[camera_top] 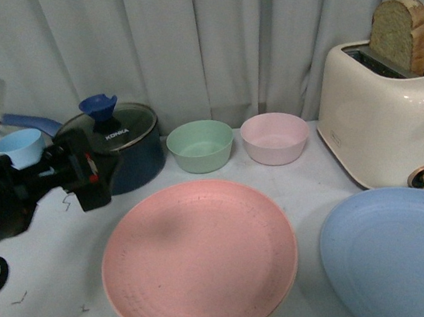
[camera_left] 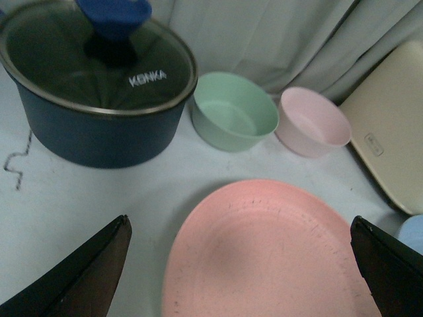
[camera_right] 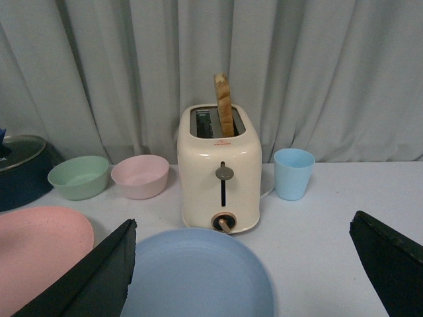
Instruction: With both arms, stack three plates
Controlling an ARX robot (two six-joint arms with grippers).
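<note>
Front view: the pink plate sits mid-table. A paler rim seems to show under its 6 o'clock edge, maybe the cream one, can't confirm. The blue plate lies apart at its 3–4 o'clock, with the toaster just beyond it at 12. The left arm hangs at the pink plate's 10 o'clock, near the pot. The right arm isn't visible here.

Left wrist view: the left gripper is spread wide with nothing in it. The pink plate is framed between its fingers.

Right wrist view: the right gripper is also wide apart and empty, with the blue plate lying between and just beyond its fingers and the toaster right behind it.

The blue plate looks like the one left to stack. Take it with the right gripper at its 6 o'clock rim, away from the toaster. Pinch firmly, since a rim-held plate will likely tip. Lift clear first, then carry it toward 9 o'clock and lower it level and centred on the pink plate. Keep the left arm off that path, or use it to steady the pink plate's 9 o'clock rim.
</note>
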